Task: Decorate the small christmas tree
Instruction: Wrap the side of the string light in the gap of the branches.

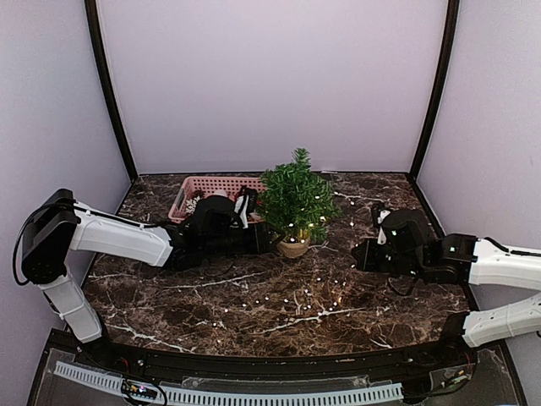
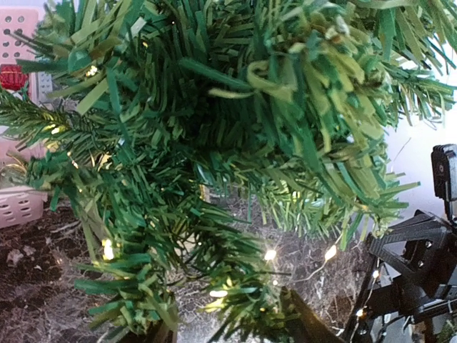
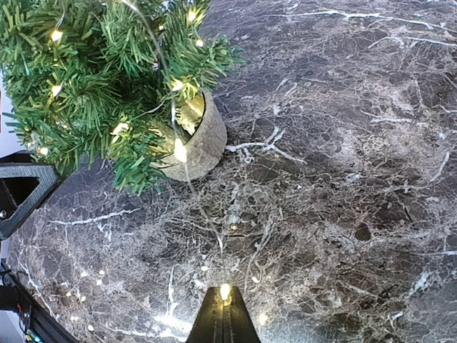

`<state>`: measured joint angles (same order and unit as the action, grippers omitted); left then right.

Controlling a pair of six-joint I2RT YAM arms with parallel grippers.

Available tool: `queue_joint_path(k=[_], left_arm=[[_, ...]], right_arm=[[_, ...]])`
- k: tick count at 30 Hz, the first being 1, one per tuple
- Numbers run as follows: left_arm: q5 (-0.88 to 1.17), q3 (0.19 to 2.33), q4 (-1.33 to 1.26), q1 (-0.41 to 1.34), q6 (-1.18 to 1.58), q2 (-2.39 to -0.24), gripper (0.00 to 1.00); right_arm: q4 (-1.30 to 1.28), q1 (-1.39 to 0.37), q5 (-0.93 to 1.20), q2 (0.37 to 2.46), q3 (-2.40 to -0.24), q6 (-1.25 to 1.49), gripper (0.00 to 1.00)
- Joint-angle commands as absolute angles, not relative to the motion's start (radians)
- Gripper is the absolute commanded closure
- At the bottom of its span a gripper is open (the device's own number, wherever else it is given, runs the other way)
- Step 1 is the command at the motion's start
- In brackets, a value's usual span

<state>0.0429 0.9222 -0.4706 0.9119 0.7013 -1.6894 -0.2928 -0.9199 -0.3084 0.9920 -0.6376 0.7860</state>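
Observation:
The small christmas tree point(image 1: 296, 196) stands mid-table in a tan pot point(image 1: 293, 247), with lit string lights point(image 1: 292, 302) draped over it and trailing onto the marble in front. My left gripper point(image 1: 269, 237) is at the tree's lower left. In the left wrist view the gripper point(image 2: 228, 325) is open, its fingers point(image 2: 307, 323) apart with low branches point(image 2: 235, 286) between them. My right gripper point(image 1: 359, 254) is to the right of the tree. In the right wrist view it point(image 3: 225, 293) is shut on the light wire point(image 3: 203, 207), a lit bulb at its tip. The wire runs up to the tree point(image 3: 93, 78) and pot point(image 3: 200, 139).
A pink basket point(image 1: 211, 188) stands behind my left arm, left of the tree; a red ornament point(image 2: 11, 75) shows in it. Loose lit bulbs point(image 3: 86, 314) lie on the marble in front. The right arm point(image 2: 421, 264) shows beyond the tree in the left wrist view.

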Motion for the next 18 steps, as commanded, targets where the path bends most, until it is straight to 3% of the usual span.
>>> queue_joint_path(k=[1,5,8,18], left_arm=[[0.056,0.939,-0.505,0.909,0.681,-1.674,0.56],[0.038,0.933,-0.501,0.909,0.679,-1.665,0.80],[0.027,0.928,-0.473,0.899,0.681,-1.648,0.91],[0.051,0.863,-0.467,0.847,0.655,-1.588,0.95]], right_arm=[[-0.258,-0.904,-0.288,0.995,-0.660,0.770,1.00],[-0.261,-0.901,-0.288,0.992,-0.655,0.773,1.00],[-0.258,-0.900,-0.263,0.979,-0.638,0.782,1.00],[-0.237,-0.903,-0.139,0.880,-0.500,0.829,1.00]])
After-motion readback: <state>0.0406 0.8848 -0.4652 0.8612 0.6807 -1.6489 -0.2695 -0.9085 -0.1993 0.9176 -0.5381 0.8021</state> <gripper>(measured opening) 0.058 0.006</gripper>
